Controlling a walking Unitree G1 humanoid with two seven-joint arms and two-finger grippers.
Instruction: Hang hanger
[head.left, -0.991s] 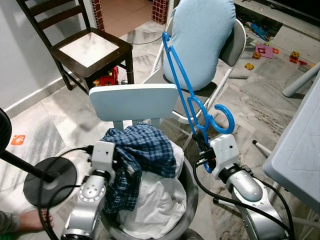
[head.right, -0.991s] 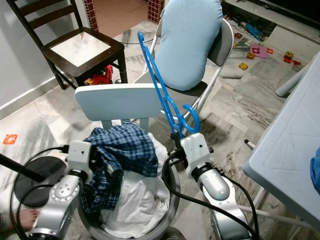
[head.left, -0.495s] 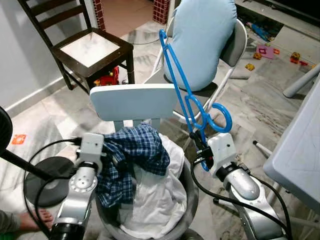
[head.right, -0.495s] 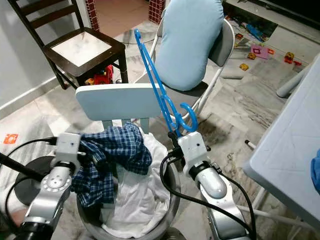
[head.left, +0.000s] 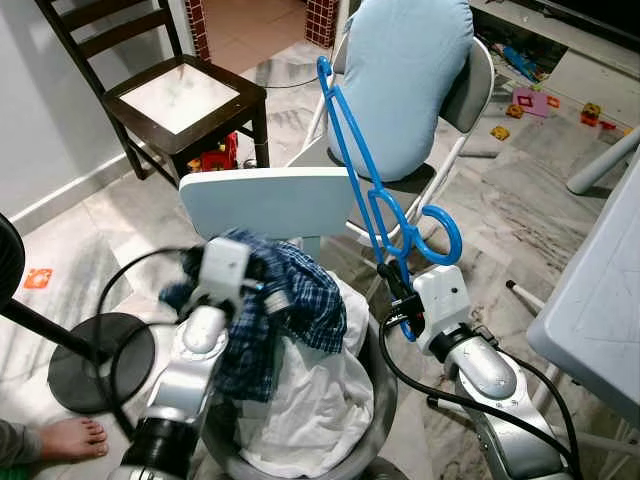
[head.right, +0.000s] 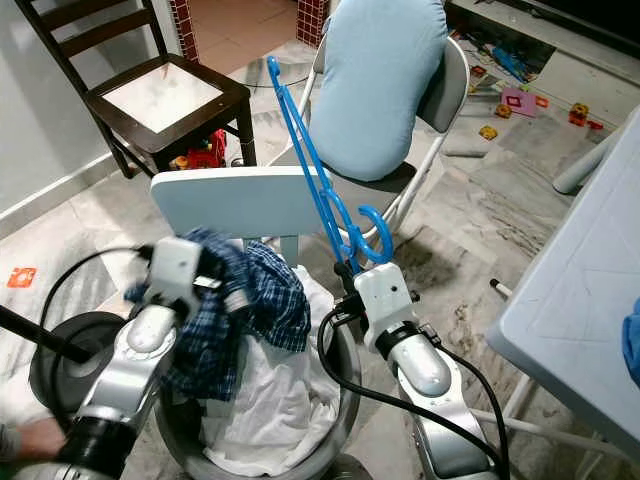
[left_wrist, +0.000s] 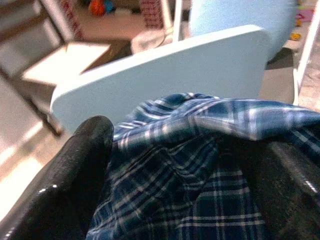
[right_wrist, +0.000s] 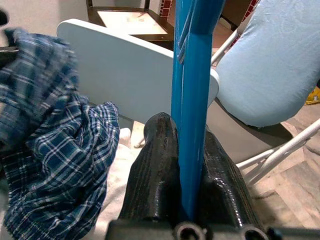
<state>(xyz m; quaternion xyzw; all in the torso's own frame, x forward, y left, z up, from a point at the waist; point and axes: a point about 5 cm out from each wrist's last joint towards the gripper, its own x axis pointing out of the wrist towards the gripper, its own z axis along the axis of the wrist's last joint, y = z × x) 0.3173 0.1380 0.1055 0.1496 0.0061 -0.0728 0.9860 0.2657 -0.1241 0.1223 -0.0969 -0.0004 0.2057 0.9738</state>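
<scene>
Showing the right gripper clamped shut on the lower end of a bright blue moulded-plastic hanger, thin and glossy. Long axis rising steeply from the closed fingers, up and away from the robot with a lean toward its left, upper tip ending in front of a pale blue cushion propped on a grey folding chair; curled hook lying low, just above the gripper and curling toward the robot's right. Left gripper open, fingers wide apart around a blue-and-white checked cotton shirt, soft and rumpled, lifted above white cloth heaped in a round grey metal basket; dark rounded finger pressed against the folds in the left wrist view.

Deciding relation, as a judgement: shirt to the left of and slightly below the hanger, near but apart from it, so hanger shoulders to be tilted down toward the left gripper, or shirt raised toward them. Right arm already on the hanger, left arm nearer the cloth.

Smooth pale blue chair back standing flat and rigid just beyond the basket, behind shirt and hanger stem. Dark wooden chair with a pale square seat farther off on veined marble floor tiles.
</scene>
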